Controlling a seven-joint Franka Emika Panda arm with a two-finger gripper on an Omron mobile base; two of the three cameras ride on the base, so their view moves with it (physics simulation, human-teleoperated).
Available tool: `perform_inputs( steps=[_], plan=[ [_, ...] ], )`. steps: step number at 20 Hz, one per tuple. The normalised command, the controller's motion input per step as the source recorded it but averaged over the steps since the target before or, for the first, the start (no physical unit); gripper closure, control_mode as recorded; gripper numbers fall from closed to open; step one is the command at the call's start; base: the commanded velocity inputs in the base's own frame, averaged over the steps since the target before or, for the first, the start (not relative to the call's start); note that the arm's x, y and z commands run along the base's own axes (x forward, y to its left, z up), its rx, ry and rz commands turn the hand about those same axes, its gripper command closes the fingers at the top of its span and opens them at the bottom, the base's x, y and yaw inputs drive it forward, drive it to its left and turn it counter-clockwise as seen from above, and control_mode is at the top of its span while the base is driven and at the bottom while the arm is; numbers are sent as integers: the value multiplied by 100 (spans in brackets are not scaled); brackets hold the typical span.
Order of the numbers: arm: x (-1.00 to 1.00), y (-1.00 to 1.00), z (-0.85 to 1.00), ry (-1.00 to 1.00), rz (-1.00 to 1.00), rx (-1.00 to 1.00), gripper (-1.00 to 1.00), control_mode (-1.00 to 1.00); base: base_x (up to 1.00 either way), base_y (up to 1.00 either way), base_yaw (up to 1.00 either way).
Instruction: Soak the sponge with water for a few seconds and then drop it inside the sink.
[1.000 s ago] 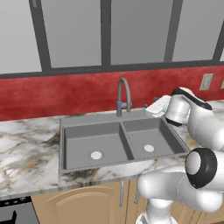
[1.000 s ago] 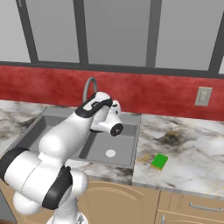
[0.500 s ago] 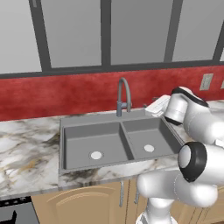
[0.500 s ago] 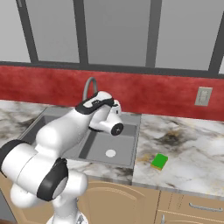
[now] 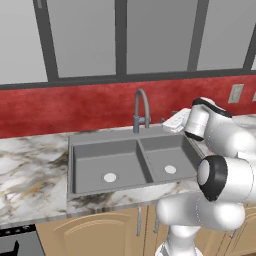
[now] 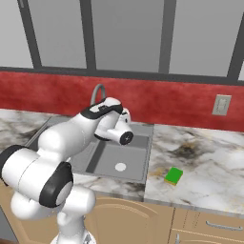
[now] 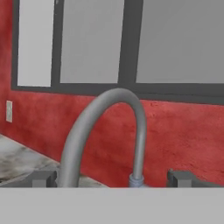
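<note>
1. Against the earlier frames: arm posture slightly shifted at the lower joints; wrist parked over the right basin of the sink (image 5: 75, 150), facing the faucet (image 5: 141, 107). Sponge unmoved. No water running.
2. Bearing on the task, as a judgement: pickup not begun; soaking and drop both outstanding; heading looks set for the faucet rather than the sponge.
3. Gripper (image 7: 113, 178): jaws spread wide, nothing between them; fingertips (image 7: 43, 178) flank the faucet base, apart from it.
4. Sponge (image 6: 174, 176): flat on the marble counter (image 6: 209, 162), right of the sink rim, well apart from the hand.
5. Right base view: sponge and wall outlet (image 6: 221, 105). Left base view: both drains. Hand view: faucet arch close up, against red backsplash (image 7: 183, 135).
</note>
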Motion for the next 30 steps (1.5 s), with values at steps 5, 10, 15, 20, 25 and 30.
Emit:
perform_inputs(
  steps=[5, 10, 15, 20, 25, 30],
  plan=[
    [11, 7, -6, 4, 0, 0, -100, -100, 0, 0, 0],
    [19, 1, -13, 1, 0, 0, -100, -100, 0, 0, 0],
    [28, 0, -24, 0, 0, 0, -100, -100, 0, 0, 0],
    [28, 0, -21, 0, 0, 0, -100, -100, 0, 0, 0],
    [22, 0, -11, 0, 0, 0, -100, -100, 0, 0, 0],
    [19, 0, -1, 0, 0, 0, -100, -100, 0, 0, 0]
  ],
)
